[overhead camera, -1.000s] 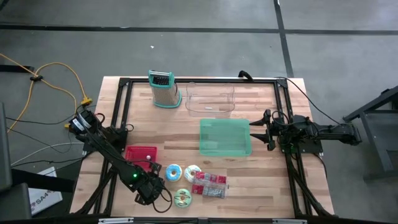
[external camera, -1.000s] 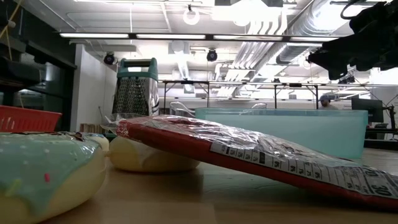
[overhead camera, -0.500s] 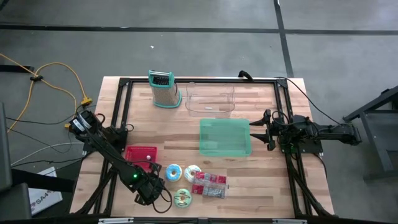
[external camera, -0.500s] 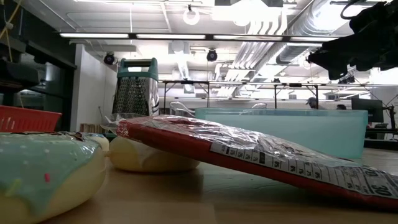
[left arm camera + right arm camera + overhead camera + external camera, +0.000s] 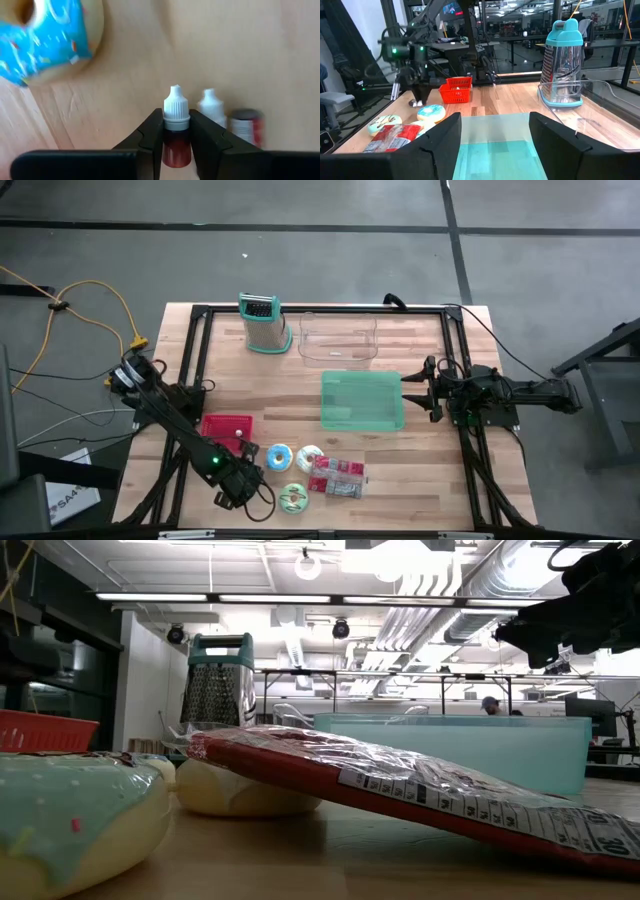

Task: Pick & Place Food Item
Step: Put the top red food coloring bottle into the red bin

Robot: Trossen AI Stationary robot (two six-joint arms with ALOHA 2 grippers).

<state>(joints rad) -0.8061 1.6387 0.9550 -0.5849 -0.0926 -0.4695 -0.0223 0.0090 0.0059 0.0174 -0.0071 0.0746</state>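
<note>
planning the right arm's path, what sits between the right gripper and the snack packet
In the high view, the teal plastic tray lies between the right gripper, open, and the red-and-clear snack packet.

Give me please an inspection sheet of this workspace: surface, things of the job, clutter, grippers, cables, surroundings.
Surface: wooden table inside a black frame.
Job's things: small red dropper bottle with white cap between the left gripper's fingers; blue-iced donut, pale donut, green-iced donut, red snack bag; teal bin, clear container, red basket.
Clutter: box grater; a second white-capped bottle on the table.
Grippers: left gripper shut on the bottle, near the donuts; right gripper open, waiting at the teal bin's edge.
Cables: yellow cable on the floor, left.
Surroundings: grey floor; a person far behind.
</note>
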